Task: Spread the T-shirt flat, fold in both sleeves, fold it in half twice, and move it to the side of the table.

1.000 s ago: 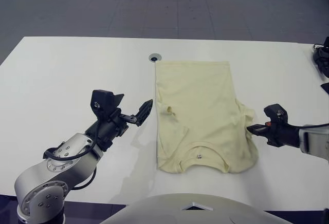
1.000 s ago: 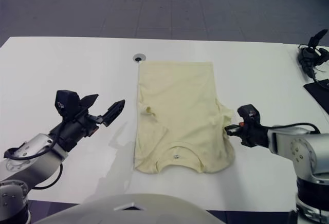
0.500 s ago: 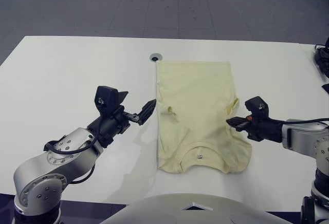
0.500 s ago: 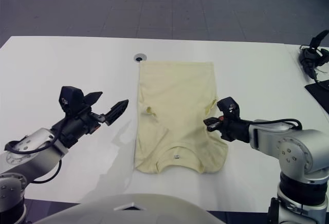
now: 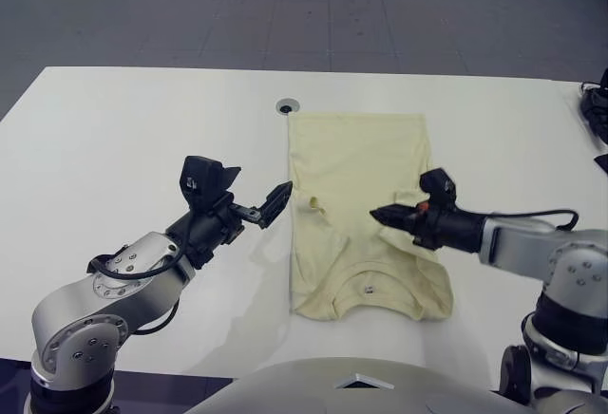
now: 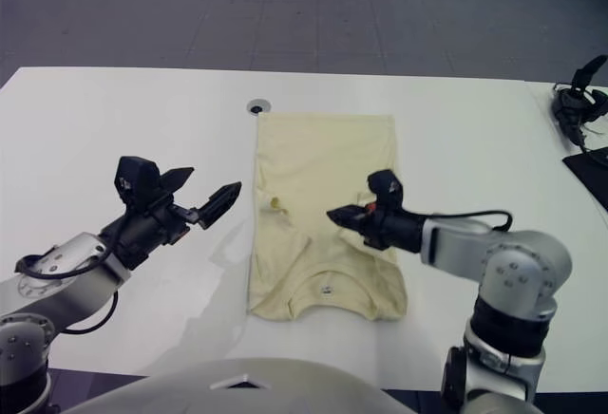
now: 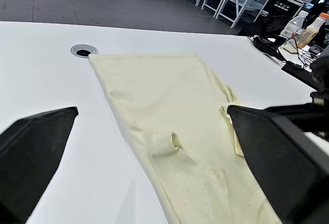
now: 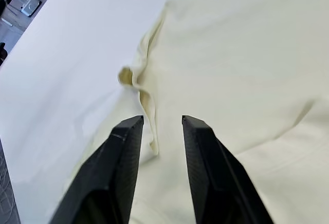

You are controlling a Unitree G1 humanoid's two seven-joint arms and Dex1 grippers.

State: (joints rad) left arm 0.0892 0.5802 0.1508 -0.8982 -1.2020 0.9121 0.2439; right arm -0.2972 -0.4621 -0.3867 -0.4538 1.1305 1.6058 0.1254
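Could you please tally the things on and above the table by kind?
T-shirt: 1
End effectors: 2, left end effector and right end effector
Round port: 1
Cable tangle: 1
Flat black item: 1
Total: 6

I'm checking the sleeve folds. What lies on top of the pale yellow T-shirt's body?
The left-side sleeve lies folded in. The black right gripper hangs over the pale yellow T-shirt; fabric directly beneath it is covered.

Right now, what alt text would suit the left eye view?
A pale yellow cotton T-shirt lies on a white table, the right gripper over its middle; the left gripper hangs beside it, jaws open.
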